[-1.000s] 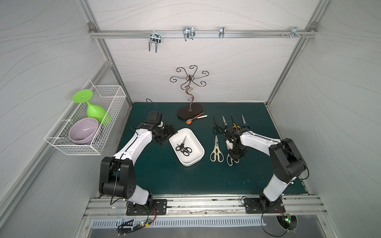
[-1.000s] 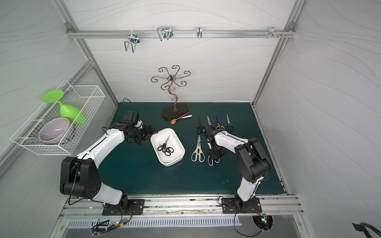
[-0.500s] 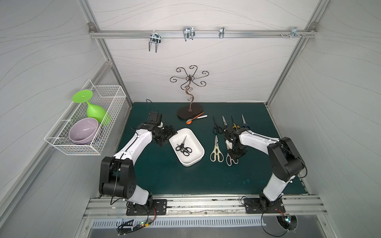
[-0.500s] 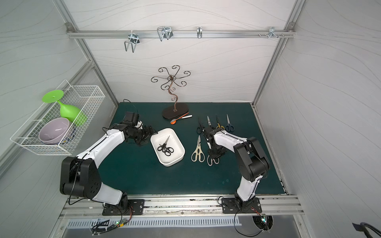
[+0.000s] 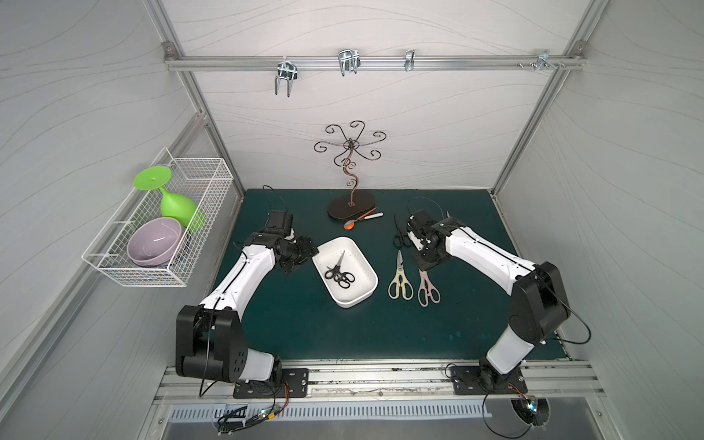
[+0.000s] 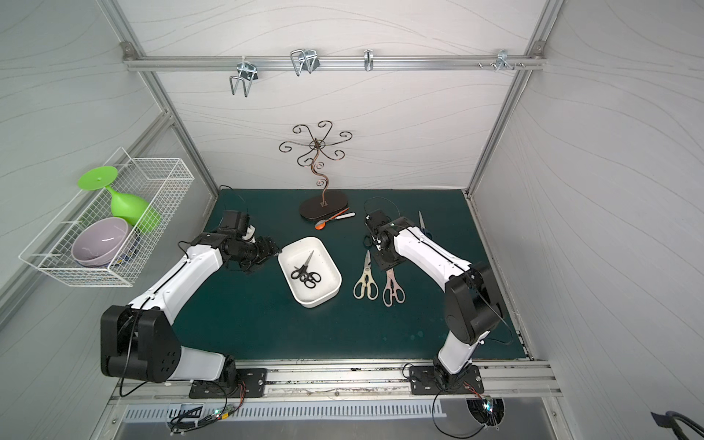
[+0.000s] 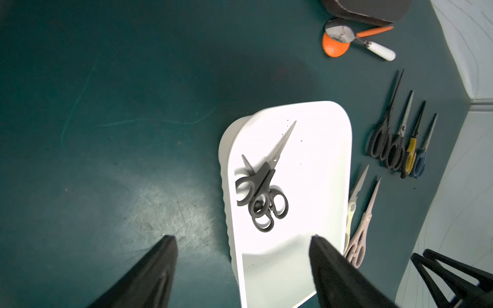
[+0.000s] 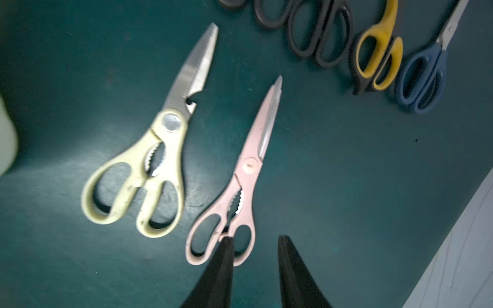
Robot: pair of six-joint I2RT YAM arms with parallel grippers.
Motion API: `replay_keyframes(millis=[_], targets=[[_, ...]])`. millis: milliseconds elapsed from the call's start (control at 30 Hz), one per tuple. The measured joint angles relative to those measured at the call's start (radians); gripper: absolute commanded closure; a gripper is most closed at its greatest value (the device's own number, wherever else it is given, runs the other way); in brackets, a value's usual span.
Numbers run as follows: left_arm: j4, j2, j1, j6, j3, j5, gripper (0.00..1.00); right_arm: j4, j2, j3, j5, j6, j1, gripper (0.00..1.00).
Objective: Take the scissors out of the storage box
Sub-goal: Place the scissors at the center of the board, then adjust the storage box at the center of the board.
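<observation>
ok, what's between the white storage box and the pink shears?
Just the cream shears, lying flat, touching neither the storage box nor the pink shears. Both top views show it.

top views: bright, even | right wrist: blurred | storage box (image 7: 320, 160): glare

This looks like a robot test lab. A left arm (image 5: 244, 274) and a right arm (image 5: 484, 255) are bolted to a metal rail (image 5: 381, 375) by a green tabletop (image 5: 304, 324). White walls (image 5: 381, 114) and a bar (image 5: 457, 63) with hooks (image 5: 347, 61) close it in.
</observation>
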Motion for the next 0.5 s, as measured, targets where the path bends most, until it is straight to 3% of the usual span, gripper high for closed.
replay_keyframes(millis=[367, 500], targets=[[0.084, 0.088, -0.101, -0.024, -0.044, -0.05, 0.45, 0.043, 0.002, 0.051, -0.089, 0.028, 0.063, 0.63], [0.122, 0.126, -0.109, -0.041, -0.045, -0.059, 0.46, 0.069, -0.014, 0.042, -0.136, 0.039, 0.06, 0.63]])
